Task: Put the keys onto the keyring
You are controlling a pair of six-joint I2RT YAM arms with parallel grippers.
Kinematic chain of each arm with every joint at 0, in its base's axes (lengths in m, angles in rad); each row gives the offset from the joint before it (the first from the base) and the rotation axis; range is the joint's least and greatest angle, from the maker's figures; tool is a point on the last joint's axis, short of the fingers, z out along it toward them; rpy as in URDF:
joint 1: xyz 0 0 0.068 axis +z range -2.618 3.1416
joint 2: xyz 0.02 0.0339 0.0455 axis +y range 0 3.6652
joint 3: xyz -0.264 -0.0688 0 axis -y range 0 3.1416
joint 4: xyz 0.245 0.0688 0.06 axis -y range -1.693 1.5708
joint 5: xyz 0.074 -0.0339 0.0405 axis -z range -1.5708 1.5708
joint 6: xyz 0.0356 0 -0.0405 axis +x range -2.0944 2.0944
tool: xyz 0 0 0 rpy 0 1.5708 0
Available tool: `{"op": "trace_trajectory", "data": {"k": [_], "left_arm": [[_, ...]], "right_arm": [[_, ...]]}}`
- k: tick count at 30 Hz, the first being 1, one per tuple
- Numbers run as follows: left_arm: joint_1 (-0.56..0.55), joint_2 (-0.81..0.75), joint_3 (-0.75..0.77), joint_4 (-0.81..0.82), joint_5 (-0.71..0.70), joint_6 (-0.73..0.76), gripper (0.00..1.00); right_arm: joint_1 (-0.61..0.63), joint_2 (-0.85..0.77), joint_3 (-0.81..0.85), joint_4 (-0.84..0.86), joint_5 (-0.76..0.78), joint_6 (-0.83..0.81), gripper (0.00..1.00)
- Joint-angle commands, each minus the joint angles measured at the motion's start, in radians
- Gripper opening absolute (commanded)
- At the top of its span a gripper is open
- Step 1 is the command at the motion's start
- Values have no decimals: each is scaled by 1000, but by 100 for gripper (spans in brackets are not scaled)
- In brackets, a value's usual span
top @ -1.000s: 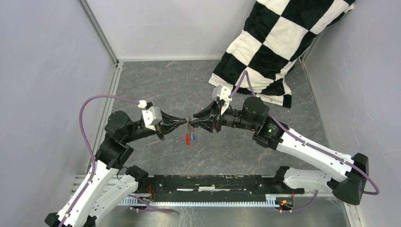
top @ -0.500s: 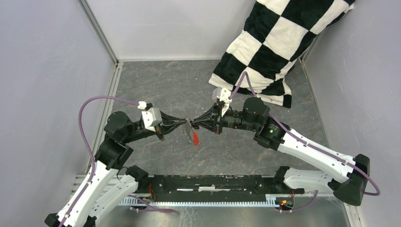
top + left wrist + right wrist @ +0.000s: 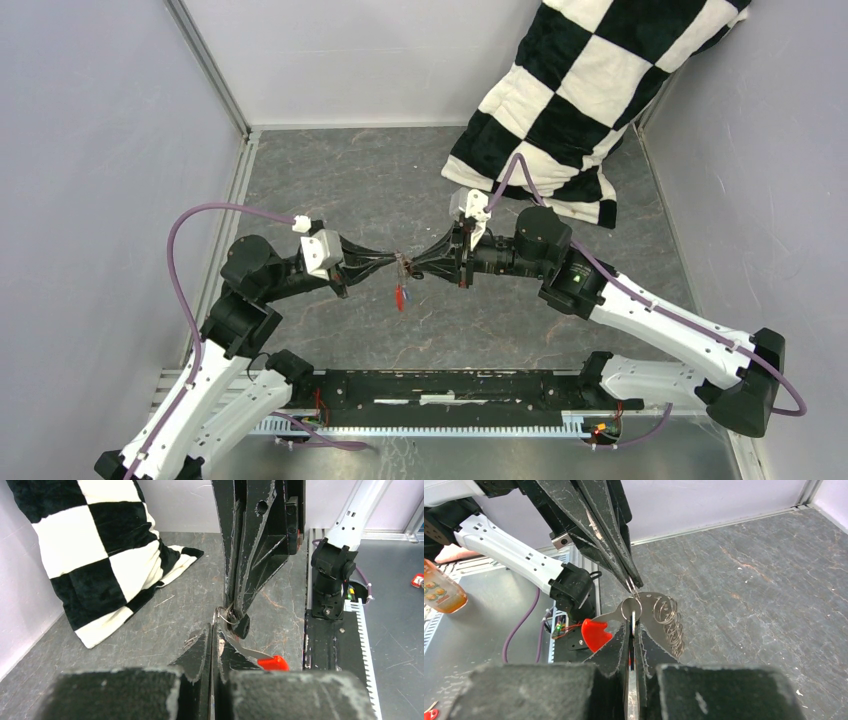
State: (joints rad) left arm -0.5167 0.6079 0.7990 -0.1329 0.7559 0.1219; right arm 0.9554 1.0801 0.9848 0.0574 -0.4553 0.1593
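Observation:
My two grippers meet tip to tip above the middle of the table. The left gripper (image 3: 397,262) (image 3: 212,631) is shut on the thin wire loop of the keyring (image 3: 221,616) (image 3: 630,608). The right gripper (image 3: 411,264) (image 3: 631,624) is shut on a thin flat metal piece, seemingly a key blade, that sits in the same loop. A black key head (image 3: 242,626) hangs by the right fingertips (image 3: 235,611). The red tag (image 3: 400,297) (image 3: 273,663) (image 3: 595,632) dangles below on a silver strip. A short chain of rings (image 3: 670,619) hangs beside it. The blue key is partly hidden.
A black-and-white checkered cushion (image 3: 575,95) leans in the back right corner. Grey walls close in the left, back and right sides. A black rail (image 3: 450,390) runs along the near edge between the arm bases.
A blue key hung beside the red tag one second ago and still shows. The tag swung right, then back left. The right wrist has turned slightly; both grippers stay together.

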Motion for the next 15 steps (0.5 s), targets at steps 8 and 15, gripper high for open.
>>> {"op": "trace_trajectory", "data": {"k": [8,15], "left_arm": [[0,-4,31,16,46,85,2],[1,5,43,-5,98,99,2]], "right_arm": [[-1,13,13,-15,-100,2,16],[-1,16,42,-44,-113,-33,41]]}}
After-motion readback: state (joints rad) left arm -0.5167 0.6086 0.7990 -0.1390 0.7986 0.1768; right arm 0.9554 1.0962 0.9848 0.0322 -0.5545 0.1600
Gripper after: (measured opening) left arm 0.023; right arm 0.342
